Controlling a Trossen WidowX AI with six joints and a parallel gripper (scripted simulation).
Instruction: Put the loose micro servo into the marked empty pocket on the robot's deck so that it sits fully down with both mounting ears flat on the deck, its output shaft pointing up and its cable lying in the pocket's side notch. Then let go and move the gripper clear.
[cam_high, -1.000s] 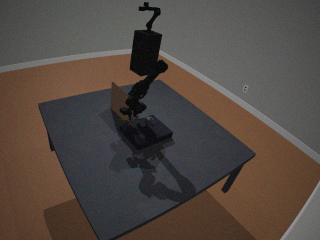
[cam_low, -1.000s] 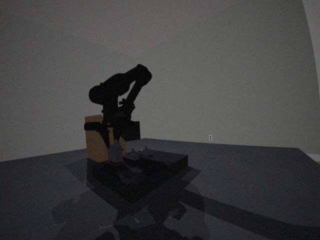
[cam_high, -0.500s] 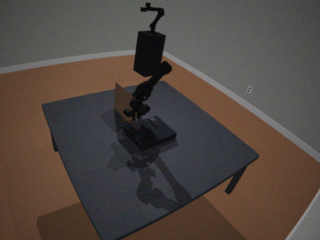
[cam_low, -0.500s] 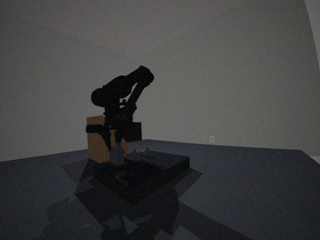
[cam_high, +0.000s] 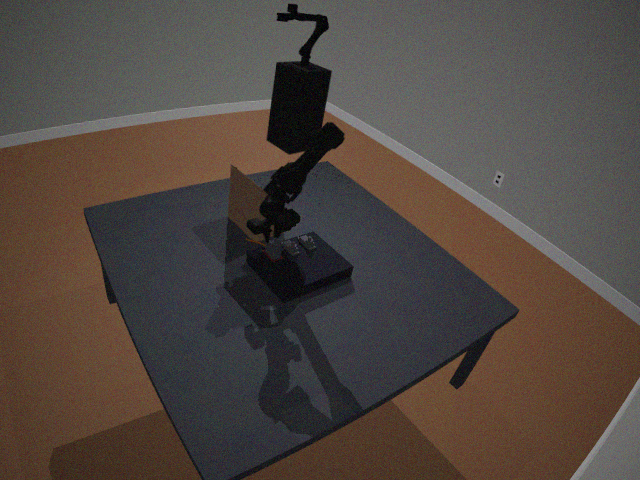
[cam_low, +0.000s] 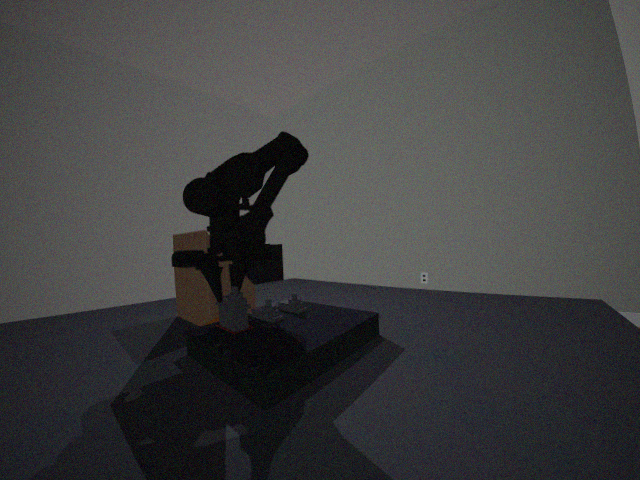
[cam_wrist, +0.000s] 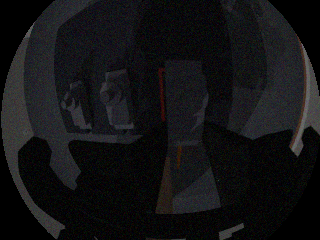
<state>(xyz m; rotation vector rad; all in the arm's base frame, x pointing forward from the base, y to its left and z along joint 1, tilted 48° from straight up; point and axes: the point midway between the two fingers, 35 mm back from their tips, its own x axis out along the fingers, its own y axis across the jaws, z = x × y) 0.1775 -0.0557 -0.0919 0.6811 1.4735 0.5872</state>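
The loose servo (cam_high: 274, 251) (cam_low: 234, 312) (cam_wrist: 185, 95) is a grey block between my fingertips. My gripper (cam_high: 271, 239) (cam_low: 228, 296) (cam_wrist: 184, 125) is shut on it. The servo is upright over the red-marked pocket, and most of its body shows above the dark deck (cam_high: 330, 264) (cam_low: 338, 322). The red outline (cam_wrist: 162, 95) shows along one side of the servo in the wrist view. The orange cable (cam_high: 255, 241) (cam_wrist: 179, 156) extends on the gripper's side. The servo and shadow hide the pocket's inside and notch; whether the servo's bottom has entered cannot be told.
Two grey servos sit in the deck beside the held one: the nearer servo (cam_high: 292, 248) (cam_low: 267, 311) (cam_wrist: 118, 97) and the farther servo (cam_high: 308, 241) (cam_low: 294, 306) (cam_wrist: 78, 107). An upright tan panel (cam_high: 241, 206) (cam_low: 192, 289) stands close behind the gripper. The arm's shadow darkens the deck.
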